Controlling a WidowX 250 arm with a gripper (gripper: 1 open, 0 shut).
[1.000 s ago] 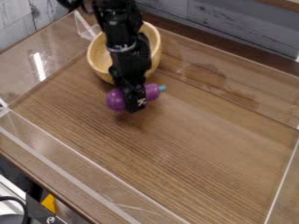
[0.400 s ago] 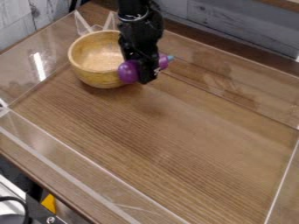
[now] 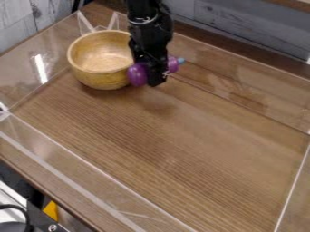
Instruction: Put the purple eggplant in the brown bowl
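Left: brown wooden bowl point(image 3: 103, 80), round, thick-walled, upright on the wooden desk point(image 3: 182, 145), mouth up. Part of its right side is behind the arm and toy. No eggplant in it, as far as the visible inside shows.

Right of that: purple toy eggplant point(image 3: 138, 74), glossy, at the bowl's right edge, outside the mouth. Purple end toward the bowl, teal stem tip point(image 3: 180, 61) pointing away to the right. Black pincer point(image 3: 154, 79) comes down over its middle, fingers around it; reads as grasping the eggplant. Can't tell whether the toy touches the rim or the desk, or how high it is.

Step in hand, my call: carry to bowl, pick looks done, place not done. Next move: make sure the eggplant is above the rim, shift left until the whole toy is over the mouth, lower a bit, release. Risk: if too low, purple end bumps the wall, pushes the bowl or twists in the grip.
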